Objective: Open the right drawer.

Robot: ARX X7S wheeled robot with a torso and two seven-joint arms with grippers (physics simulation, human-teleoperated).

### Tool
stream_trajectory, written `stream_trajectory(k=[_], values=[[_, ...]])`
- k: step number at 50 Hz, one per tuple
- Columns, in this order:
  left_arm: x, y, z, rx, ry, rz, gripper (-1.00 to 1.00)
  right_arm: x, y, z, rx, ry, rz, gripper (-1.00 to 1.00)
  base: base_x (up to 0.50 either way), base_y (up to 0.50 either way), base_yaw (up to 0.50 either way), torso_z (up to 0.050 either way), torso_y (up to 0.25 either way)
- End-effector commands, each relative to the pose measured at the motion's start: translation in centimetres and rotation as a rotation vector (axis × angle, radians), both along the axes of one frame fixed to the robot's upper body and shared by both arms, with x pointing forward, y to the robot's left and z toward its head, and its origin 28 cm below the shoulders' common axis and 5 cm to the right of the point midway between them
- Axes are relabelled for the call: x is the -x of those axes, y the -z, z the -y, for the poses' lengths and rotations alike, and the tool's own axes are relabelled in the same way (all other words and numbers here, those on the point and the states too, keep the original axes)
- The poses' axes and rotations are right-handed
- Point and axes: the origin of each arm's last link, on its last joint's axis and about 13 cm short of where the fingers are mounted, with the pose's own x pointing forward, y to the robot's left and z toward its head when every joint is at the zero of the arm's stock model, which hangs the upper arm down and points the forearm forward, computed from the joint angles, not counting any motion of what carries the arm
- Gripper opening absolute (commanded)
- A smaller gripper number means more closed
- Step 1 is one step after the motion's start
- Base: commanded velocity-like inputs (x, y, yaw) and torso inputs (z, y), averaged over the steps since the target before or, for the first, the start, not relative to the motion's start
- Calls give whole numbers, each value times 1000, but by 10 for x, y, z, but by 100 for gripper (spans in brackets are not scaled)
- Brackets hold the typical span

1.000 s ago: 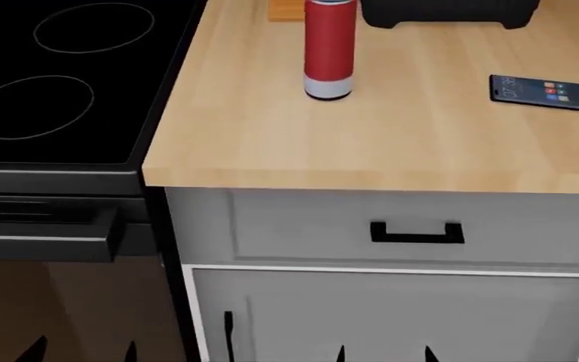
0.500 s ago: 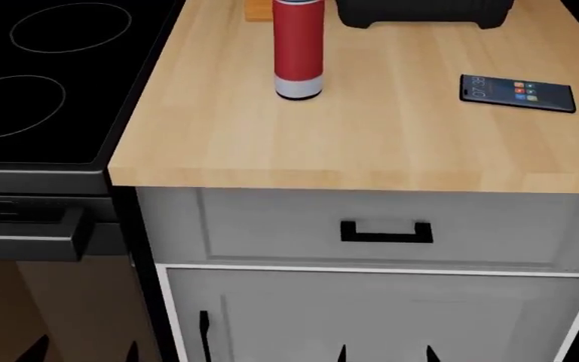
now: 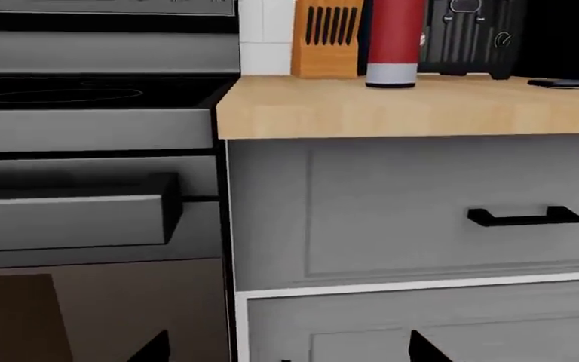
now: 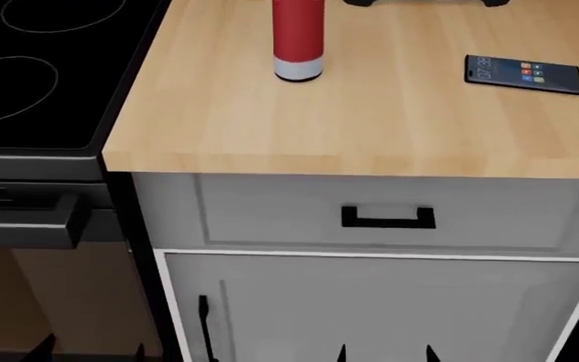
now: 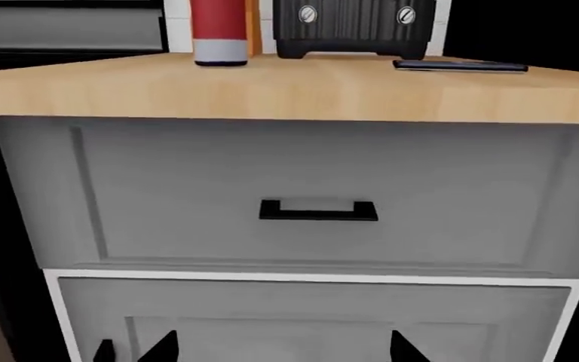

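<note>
Since the earlier head frames the whole scene is sliding: the counter and drawer are shifting leftward and upward in the frame, so the toaster at the top edge is nearly cropped out now.

The right drawer (image 4: 370, 215) is sitting shut in the middle of the head frame, just under the wooden countertop (image 4: 370, 128), with its black handle (image 4: 388, 218) at centre. In the right wrist view the drawer (image 5: 300, 196) is filling the middle and its handle (image 5: 319, 210) is lying almost dead centre.

The right gripper (image 4: 384, 354) is showing only as two dark tips at the lower edge, standing apart, well below the handle. The left gripper (image 4: 87, 351) is peeking in at the lower left, tips likewise apart, in front of the oven door (image 4: 28, 219).

Judging the risks: the right arm is starting low, level with the cabinet door (image 4: 370, 309), so a straight reach could be striking that panel, or hooking its vertical handle (image 4: 205, 328). Closing too early could be pinching air in front of the bar. The red bottle (image 4: 298, 39) and phone (image 4: 524, 75) are lying clear of the path.
</note>
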Motion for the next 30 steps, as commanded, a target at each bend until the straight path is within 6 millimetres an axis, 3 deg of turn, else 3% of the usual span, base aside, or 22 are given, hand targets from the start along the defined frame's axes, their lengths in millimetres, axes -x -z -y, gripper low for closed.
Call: stream_trajectory(k=[1,30], values=[[1,0,0,1,16,6,100,0,0,0,0,-1,0,100,0,0,0,0,-184],[1,-1,0,17,21,9,100,0,0,0,1,-2,-4,100,-1,0,0,0,-185]])
